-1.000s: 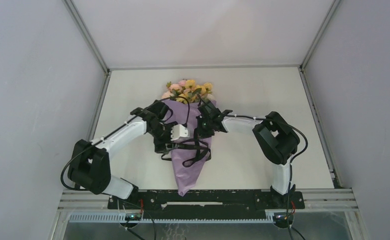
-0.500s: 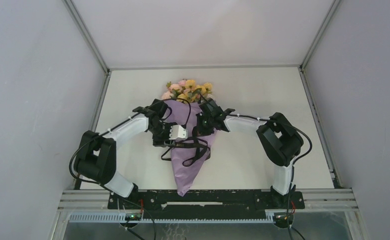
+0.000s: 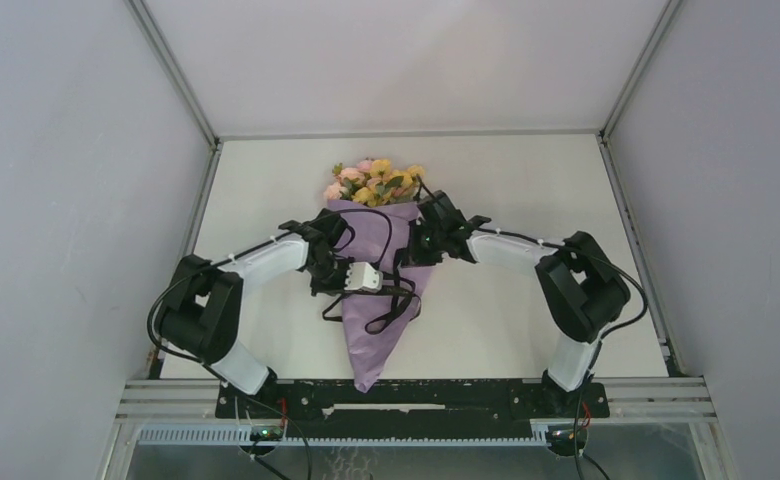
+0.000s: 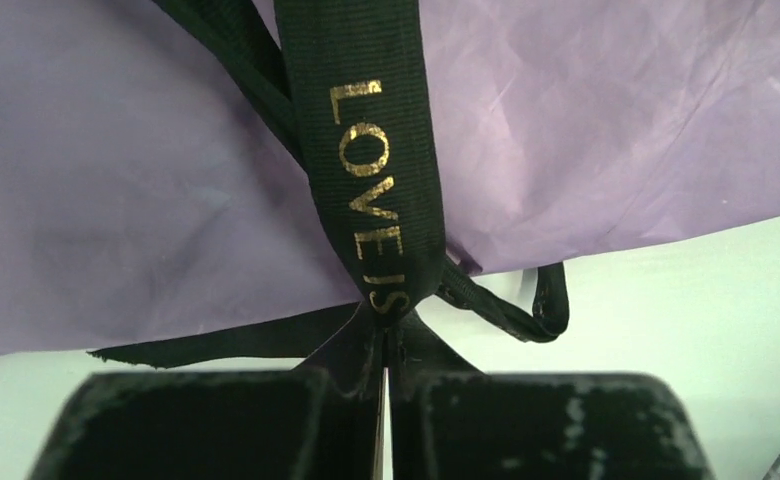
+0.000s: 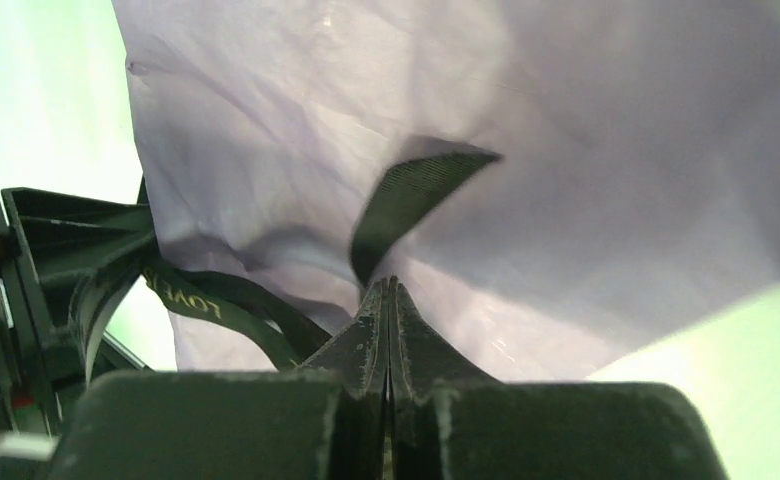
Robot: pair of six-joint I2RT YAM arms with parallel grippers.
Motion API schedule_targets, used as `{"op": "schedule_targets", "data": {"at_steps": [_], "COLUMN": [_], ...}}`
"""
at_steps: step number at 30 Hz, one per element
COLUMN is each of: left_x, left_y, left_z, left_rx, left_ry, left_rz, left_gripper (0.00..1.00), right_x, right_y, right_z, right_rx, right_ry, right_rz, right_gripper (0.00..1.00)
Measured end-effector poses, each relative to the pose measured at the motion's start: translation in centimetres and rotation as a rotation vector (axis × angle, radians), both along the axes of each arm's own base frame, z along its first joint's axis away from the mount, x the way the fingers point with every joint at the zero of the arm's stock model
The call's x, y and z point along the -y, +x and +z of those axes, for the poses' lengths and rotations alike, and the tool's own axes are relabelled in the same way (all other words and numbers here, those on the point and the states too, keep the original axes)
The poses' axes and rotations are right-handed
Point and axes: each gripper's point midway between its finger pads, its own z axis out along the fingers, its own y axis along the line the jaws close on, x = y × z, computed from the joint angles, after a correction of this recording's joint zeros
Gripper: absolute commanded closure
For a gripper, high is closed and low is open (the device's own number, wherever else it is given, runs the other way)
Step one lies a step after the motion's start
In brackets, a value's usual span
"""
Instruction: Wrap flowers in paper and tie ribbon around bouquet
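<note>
Lilac paper (image 3: 370, 345) is seen in the top view rolled into a cone on the counter (image 3: 526, 190). Its long axis runs from the flowers (image 3: 374, 180) at upper centre down to a point at bottom centre. Across the middle of this bouquet (image 3: 364, 228) the black ribbon (image 3: 394, 315) is laid, with slack loops hanging toward the cone's lower right. The left gripper (image 3: 378, 287) is set over the cone from the left and the right gripper (image 3: 412, 260) from the right. They sit nearly opposite each other, the left one slightly lower in the frame.

In the left wrist view, the left gripper is clenched on the ribbon. A gold-lettered strand runs from the jaws straight up the frame over the paper, and thinner strands spill to the lower right.

In the right wrist view, the right gripper is clamped on a short ribbon end that rises from the jaws toward the centre. A dark body at the left edge is probably the left gripper, though it is cropped too closely to be sure.

The ribbon lies crosswise to the cone's axis, with one strand held on each side. Tightening is therefore judged to call for a sideways pull apart, with the crossing kept between the two grippers.
</note>
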Motion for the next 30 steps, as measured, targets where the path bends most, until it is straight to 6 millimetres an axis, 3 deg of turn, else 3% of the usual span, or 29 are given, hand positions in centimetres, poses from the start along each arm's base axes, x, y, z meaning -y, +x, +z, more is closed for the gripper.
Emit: {"op": "schedule_targets", "data": {"at_steps": [2, 5, 11, 12, 14, 16, 18, 24, 26, 30], "left_x": [-0.4, -1.2, -3.1, -3.3, -3.5, -3.4, -3.2, -3.0, -2.9, -2.6], "left_y": [0.1, 0.5, 1.4, 1.4, 1.4, 1.2, 1.0, 0.6, 0.5, 0.3], "left_z": [0.1, 0.4, 1.4, 1.4, 1.4, 1.4, 1.4, 1.4, 1.3, 1.2], "left_rx": [-0.001, 0.004, 0.031, 0.030, 0.025, 0.014, 0.002, -0.020, -0.024, -0.036], "left_ry": [0.001, -0.001, -0.012, -0.012, -0.012, -0.019, -0.027, -0.038, -0.040, -0.048], "left_rz": [0.015, 0.051, 0.133, 0.144, 0.158, 0.165, 0.170, 0.186, 0.186, 0.185], "left_gripper": [1.00, 1.00, 0.99, 0.99, 0.99, 0.99, 0.99, 0.99, 0.99, 0.99], "right_x": [1.2, 4.7, 14.5, 15.8, 17.2, 16.8, 14.6, 6.2, 3.7, 1.2], "right_y": [0.3, 1.1, 2.5, 2.5, 2.2, 2.0, 1.3, -0.8, -0.7, -0.2], "right_z": [0.6, 2.0, 3.8, 3.9, 4.4, 5.2, 5.9, 7.4, 7.0, 4.2], "right_rx": [0.016, 0.054, 0.130, 0.137, 0.154, 0.177, 0.194, 0.197, 0.172, 0.075], "right_ry": [0.004, 0.023, 0.041, 0.040, 0.042, 0.058, 0.071, 0.107, 0.113, 0.104], "right_rz": [-0.025, -0.103, -0.344, -0.376, -0.402, -0.381, -0.313, -0.098, -0.059, -0.037], "right_gripper": [1.00, 1.00, 1.00, 0.98, 0.85, 0.79, 0.72, 0.57, 0.52, 0.40]}}
